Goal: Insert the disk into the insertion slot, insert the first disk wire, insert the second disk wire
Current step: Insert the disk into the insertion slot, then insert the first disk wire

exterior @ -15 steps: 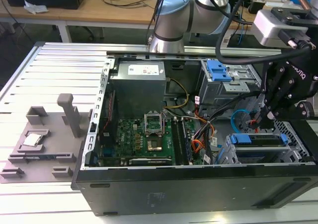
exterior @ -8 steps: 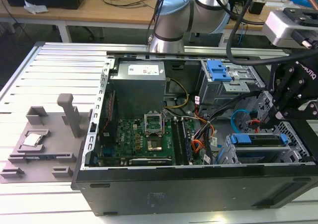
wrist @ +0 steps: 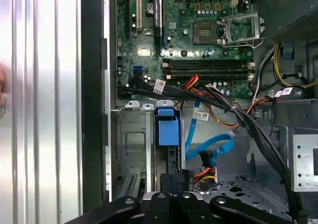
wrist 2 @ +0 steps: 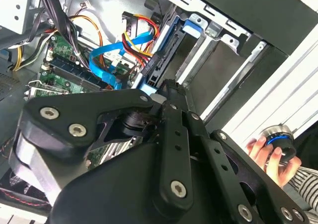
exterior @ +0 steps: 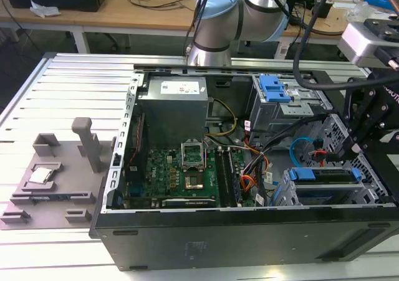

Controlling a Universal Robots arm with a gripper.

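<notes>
Disk: the disk (wrist: 168, 129) is sitting in the slot (wrist: 130, 139) straight ahead of the fingers (wrist: 165, 183), its blue bracket showing along the edge. In the exterior view the disk (exterior: 324, 175) is lying level inside the slot (exterior: 293, 194). This step is looking done.

First wire: the first wire (wrist: 206, 174), which I am taking to be the orange-red-black bundle, is running in to just beside the fingers. Its end is lying behind them, so I cannot tell whether it is seated in the disk. I am judging this to be the step in hand.

Second wire: the second wire (wrist: 216, 145) is curling in a loose loop off to the side of the fingers, beyond the first wire. Its dark plug is hanging free of the disk, so this step is looking undone. The loop is also showing in the exterior view (exterior: 298, 145) and in the second wire's run past the board in the second wrist view (wrist 2: 107, 65).

Fingers: the gripper (wrist: 172, 182) is holding its fingers drawn together, tips side by side with no gap showing. They are standing at the near end of the disk. Whether a small plug is being pinched between them I cannot tell.

Bystander: a hand (wrist 2: 263, 152) is resting on a round knob well behind the fingers, outside the case.
</notes>
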